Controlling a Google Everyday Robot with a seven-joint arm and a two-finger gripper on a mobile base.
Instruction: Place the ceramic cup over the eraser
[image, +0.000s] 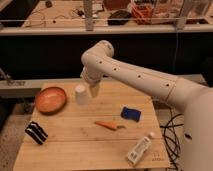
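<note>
Worktop (75, 145): pale wooden slats, carries all items below.
Robot arm (135, 77): white, reaching in from the right side of the worktop and bending down at the elbow.
Bowl (50, 99): orange, far corner, near the cup.
Bottle (139, 149): white, lying near the front edge.
Pad (130, 114): blue, flat, well apart from the cup.
Eraser (36, 132): black with white stripes, front corner below the bowl, well apart from the cup.
Carrot-like piece (107, 125): orange, mid-worktop.
Cup (81, 95): white, standing on the worktop between bowl and pincer.
Pincer (93, 91): high above the worktop, spread wide, holding nothing.
</note>
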